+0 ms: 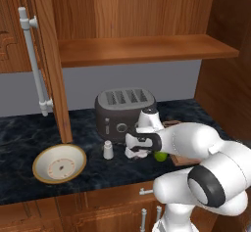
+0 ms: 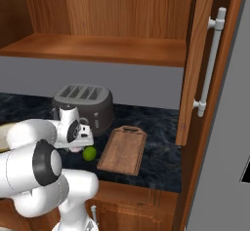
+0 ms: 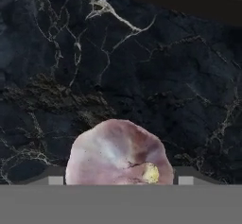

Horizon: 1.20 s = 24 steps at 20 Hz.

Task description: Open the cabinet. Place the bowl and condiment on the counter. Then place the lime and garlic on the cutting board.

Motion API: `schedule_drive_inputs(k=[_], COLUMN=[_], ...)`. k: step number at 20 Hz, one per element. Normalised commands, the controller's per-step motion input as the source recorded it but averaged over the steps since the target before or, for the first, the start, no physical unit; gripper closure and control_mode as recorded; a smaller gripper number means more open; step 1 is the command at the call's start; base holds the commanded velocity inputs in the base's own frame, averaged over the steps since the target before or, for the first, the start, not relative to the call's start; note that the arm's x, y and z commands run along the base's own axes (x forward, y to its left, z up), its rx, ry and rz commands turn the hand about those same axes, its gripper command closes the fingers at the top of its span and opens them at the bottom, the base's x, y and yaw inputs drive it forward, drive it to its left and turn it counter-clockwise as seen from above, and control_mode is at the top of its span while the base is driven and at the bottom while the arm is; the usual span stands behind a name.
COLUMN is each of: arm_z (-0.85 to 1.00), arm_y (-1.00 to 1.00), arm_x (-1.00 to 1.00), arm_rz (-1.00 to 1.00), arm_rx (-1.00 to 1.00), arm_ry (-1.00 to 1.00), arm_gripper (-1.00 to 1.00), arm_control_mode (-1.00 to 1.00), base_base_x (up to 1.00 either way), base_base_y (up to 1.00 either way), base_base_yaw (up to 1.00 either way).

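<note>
Black marble counter (image 3: 156, 76), no lettering

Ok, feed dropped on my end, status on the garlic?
Gripper open, jaws straddling garlic on counter. Lime beside it, off cutting board. Nothing blocking.

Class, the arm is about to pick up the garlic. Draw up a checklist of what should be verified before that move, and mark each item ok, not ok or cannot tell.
1. Garlic sits between the fingertips: ok, one tip shows either side in the hand view.
2. Gripper shut on the garlic: cannot tell.
3. Cutting board free to receive it: ok.
4. Lime on the board: not ok, it lies on the counter beside it.
5. Bowl and shaker out on the counter: ok.
6. Cabinet open: ok.
</note>
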Motion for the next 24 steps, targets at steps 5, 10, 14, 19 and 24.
schedule_drive_inputs(k=[5,10,14,19,24], arm_z=[0.85,0.52,0.04,-0.04,-0.02], arm_y=[-0.49,-0.88,-1.0,-0.97,-0.28], arm_x=[-0.11,0.0,0.14,0.4,0.38], arm_rz=[0.0,-0.06,-0.13,-0.08,0.0], arm_rx=[0.0,0.0,0.0,0.09,0.05], arm_ry=[0.0,0.01,0.08,0.03,0.01], arm_gripper=[1.0,1.0,1.0,1.0,1.0], arm_control_mode=[-1.0,-1.0,-1.0,-1.0,-1.0], base_base_x=[0.0,0.0,0.0,0.0,0.0], base_base_y=[0.0,0.0,0.0,0.0,0.0], base_base_yaw=[0.0,0.0,0.0,0.0,0.0])
